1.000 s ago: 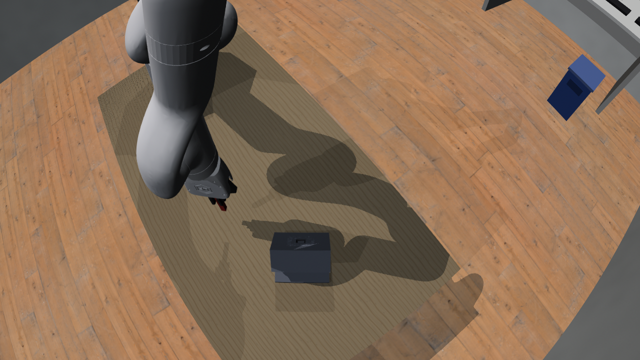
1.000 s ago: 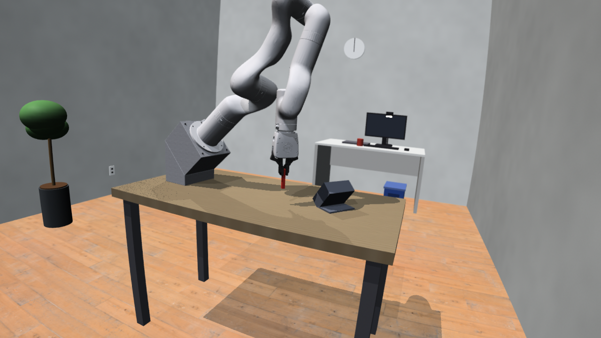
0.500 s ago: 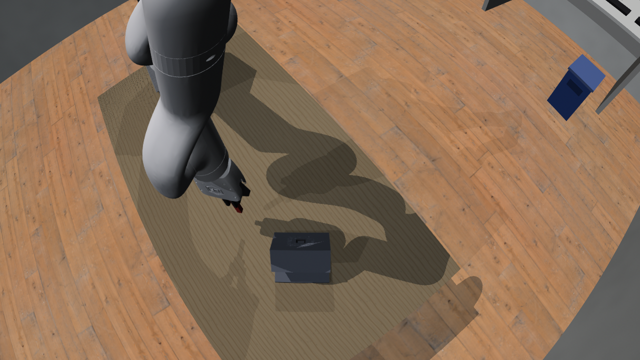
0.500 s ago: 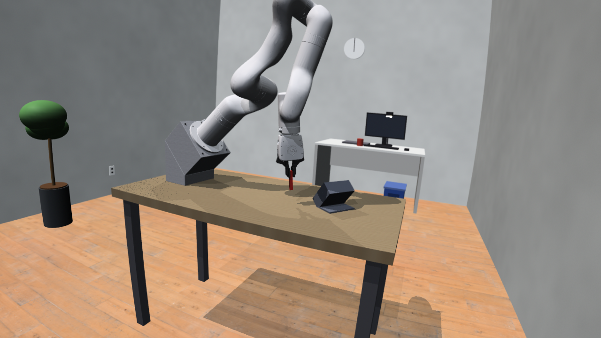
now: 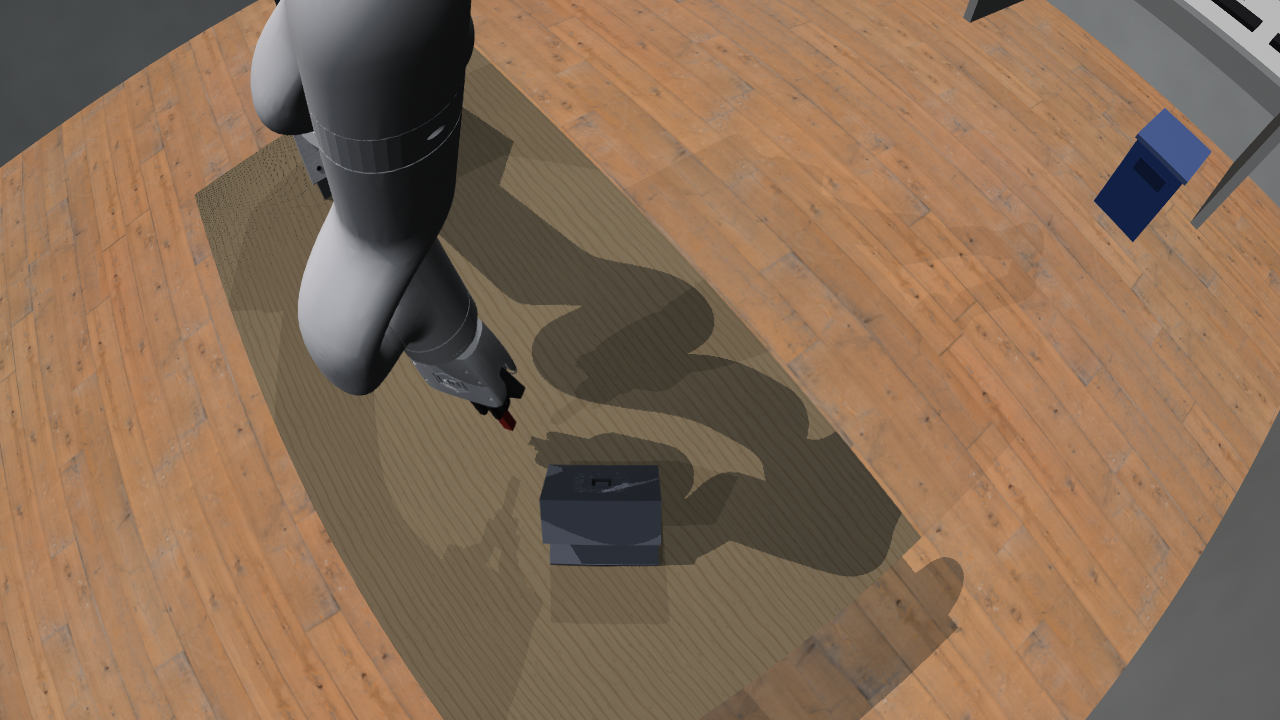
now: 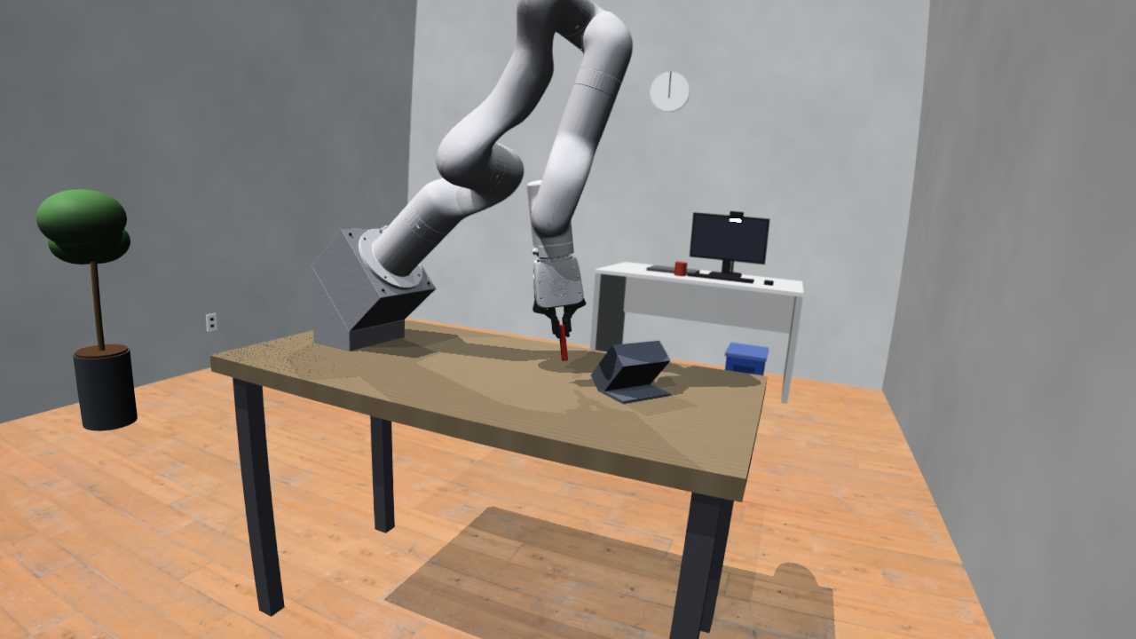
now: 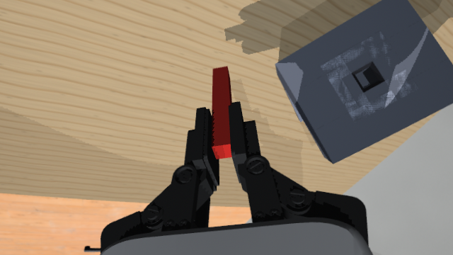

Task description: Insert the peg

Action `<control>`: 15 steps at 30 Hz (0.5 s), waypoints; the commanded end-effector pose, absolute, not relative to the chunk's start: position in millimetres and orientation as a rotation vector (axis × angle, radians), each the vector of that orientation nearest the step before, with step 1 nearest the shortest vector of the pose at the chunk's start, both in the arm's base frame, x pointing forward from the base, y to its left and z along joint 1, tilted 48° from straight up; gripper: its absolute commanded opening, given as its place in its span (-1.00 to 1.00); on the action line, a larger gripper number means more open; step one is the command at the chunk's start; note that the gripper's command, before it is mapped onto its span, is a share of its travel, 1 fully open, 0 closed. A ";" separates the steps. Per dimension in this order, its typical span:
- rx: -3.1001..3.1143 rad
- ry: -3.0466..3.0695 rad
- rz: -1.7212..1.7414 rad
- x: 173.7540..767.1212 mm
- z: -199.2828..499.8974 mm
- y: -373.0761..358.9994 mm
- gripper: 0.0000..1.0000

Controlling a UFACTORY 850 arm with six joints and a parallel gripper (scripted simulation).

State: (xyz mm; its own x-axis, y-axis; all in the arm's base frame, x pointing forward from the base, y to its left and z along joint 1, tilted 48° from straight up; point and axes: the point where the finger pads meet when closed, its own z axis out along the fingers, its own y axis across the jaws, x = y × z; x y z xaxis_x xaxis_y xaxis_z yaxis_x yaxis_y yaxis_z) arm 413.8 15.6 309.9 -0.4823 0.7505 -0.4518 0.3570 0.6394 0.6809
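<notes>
My gripper (image 7: 223, 120) is shut on the red peg (image 7: 221, 106), gripping it near its upper end so most of it sticks out below the fingers. In the exterior view the peg (image 6: 563, 343) hangs upright from the gripper (image 6: 560, 318), its lower end just above the table. The dark grey block with the sloped panel (image 6: 631, 366) stands on the table to the right of the peg. Its square hole (image 7: 369, 75) shows in the wrist view, empty, up and to the right of the peg. From above, the gripper (image 5: 503, 413) is behind and left of the block (image 5: 601, 512).
The robot's grey base (image 6: 361, 289) is at the table's far left corner. The table's right edge is to the right of the block, with a clear gap between. A white desk with a monitor (image 6: 728, 238) and a blue bin (image 6: 745, 357) stand beyond the table.
</notes>
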 end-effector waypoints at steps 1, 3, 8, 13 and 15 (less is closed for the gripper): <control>0.881 2.077 0.695 417.6 312.3 22.8 -1.00; 0.881 2.077 0.695 417.6 312.3 22.8 -1.00; 0.911 2.050 0.742 422.2 314.8 32.3 -1.00; 0.941 2.023 0.788 426.7 317.4 41.4 -1.00; 0.953 2.012 0.806 428.4 318.4 44.9 -1.00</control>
State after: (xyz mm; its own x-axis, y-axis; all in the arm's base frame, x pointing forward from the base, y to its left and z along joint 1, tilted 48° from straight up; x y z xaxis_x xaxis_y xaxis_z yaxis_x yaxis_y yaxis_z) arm 426.0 40.2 316.5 -0.4451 0.8134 -0.3745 0.3511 0.5432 0.7627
